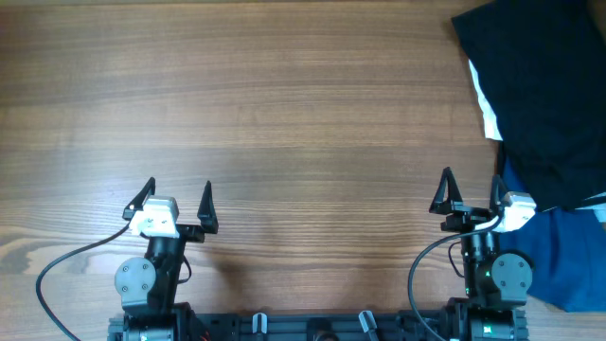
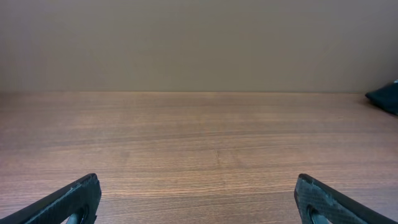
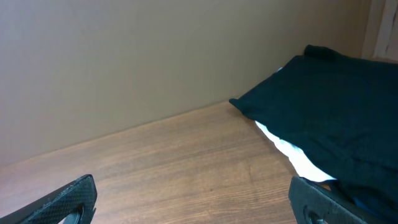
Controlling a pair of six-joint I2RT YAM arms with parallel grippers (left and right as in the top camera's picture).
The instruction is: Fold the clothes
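Folding is not begun: black soft-fabric garment [image 1: 544,95] heaped at wooden desk [image 1: 284,114] edge. Jaws of left gripper [image 1: 178,185], right gripper [image 1: 472,176] are held spread.

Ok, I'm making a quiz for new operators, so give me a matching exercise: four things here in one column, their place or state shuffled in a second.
1 black garment
2 blue cloth
3 left gripper
4 right gripper

A open, over bare table
B far right corner, whitish strip at its edge
C open, close to both cloths
D near right corner

Pairs: 1-B, 2-D, 3-A, 4-C
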